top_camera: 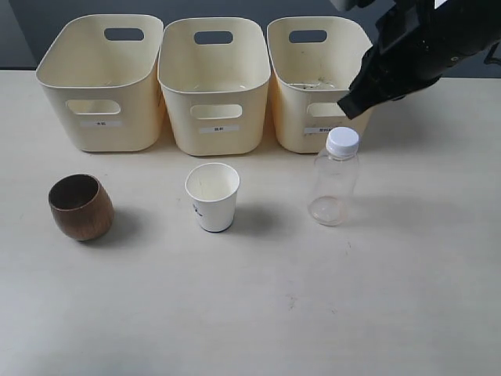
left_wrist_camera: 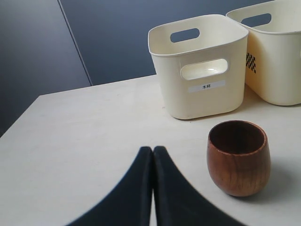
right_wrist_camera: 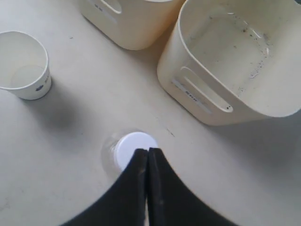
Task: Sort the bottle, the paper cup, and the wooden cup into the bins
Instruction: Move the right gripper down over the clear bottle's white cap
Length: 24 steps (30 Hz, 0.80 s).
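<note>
The clear bottle (top_camera: 335, 178) with a white cap stands upright on the table, right of centre. My right gripper (top_camera: 350, 107) hangs shut just above and behind its cap; from the right wrist the gripper (right_wrist_camera: 147, 151) overlaps the cap of the bottle (right_wrist_camera: 131, 147). The white paper cup (top_camera: 212, 196) (right_wrist_camera: 24, 64) stands in the middle. At the left stands the brown wooden cup (top_camera: 81, 207) (left_wrist_camera: 238, 157), with my left gripper (left_wrist_camera: 153, 149) shut and empty beside it. Three cream bins stand in a row behind: left bin (top_camera: 100, 82) (left_wrist_camera: 202, 75), middle bin (top_camera: 214, 86), right bin (top_camera: 313, 82) (right_wrist_camera: 235, 84).
The pale table (top_camera: 274, 313) stretches wide in front of the three objects. A dark wall (left_wrist_camera: 117, 42) lies behind the bins. The right bin shows specks of dirt on its floor.
</note>
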Each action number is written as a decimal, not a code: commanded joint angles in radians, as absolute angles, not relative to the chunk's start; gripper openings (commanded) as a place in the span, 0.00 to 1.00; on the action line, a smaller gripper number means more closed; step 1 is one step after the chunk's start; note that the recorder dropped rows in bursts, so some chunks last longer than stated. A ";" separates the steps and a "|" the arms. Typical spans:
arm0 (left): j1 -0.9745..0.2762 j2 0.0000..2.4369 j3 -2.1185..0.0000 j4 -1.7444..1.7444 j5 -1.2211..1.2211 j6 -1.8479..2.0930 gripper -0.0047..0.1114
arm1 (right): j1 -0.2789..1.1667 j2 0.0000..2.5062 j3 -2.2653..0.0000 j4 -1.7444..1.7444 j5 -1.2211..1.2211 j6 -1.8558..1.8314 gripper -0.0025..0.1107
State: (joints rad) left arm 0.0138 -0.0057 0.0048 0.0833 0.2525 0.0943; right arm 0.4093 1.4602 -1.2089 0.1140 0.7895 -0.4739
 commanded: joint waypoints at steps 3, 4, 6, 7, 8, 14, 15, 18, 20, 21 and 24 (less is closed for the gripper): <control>0.016 0.000 0.000 0.083 0.237 0.089 0.04 | 0.413 1.459 -1.218 0.161 0.829 -0.461 0.36; 0.016 0.000 0.000 0.083 0.237 0.089 0.04 | 0.413 1.459 -1.218 0.167 0.829 -0.461 0.46; 0.016 0.000 0.000 0.083 0.237 0.089 0.04 | 0.413 1.459 -1.218 0.179 0.815 -0.435 0.71; 0.016 0.000 0.000 0.083 0.237 0.089 0.04 | 0.413 1.459 -1.218 0.191 0.812 -0.429 0.77; 0.016 0.000 0.000 0.083 0.237 0.089 0.04 | 0.413 1.459 -1.218 0.202 0.808 -0.428 0.79; 0.016 0.000 0.000 0.083 0.237 0.089 0.04 | 0.413 1.490 -1.218 0.209 0.810 -0.428 0.73; 0.016 0.000 0.000 0.083 0.237 0.089 0.04 | 0.413 1.495 -1.218 0.209 0.810 -0.428 0.73; 0.016 0.000 0.000 0.083 0.237 0.089 0.04 | 0.411 1.530 -1.218 0.209 0.806 -0.419 0.73; 0.016 0.000 0.000 0.083 0.237 0.089 0.04 | 0.409 1.551 -1.218 0.207 0.798 -0.415 0.73; 0.016 0.000 0.000 0.083 0.237 0.089 0.04 | 0.409 1.561 -1.218 0.200 0.793 -0.412 0.73; 0.016 0.000 0.000 0.083 0.237 0.089 0.04 | 0.409 1.581 -1.221 0.147 0.789 -0.369 0.73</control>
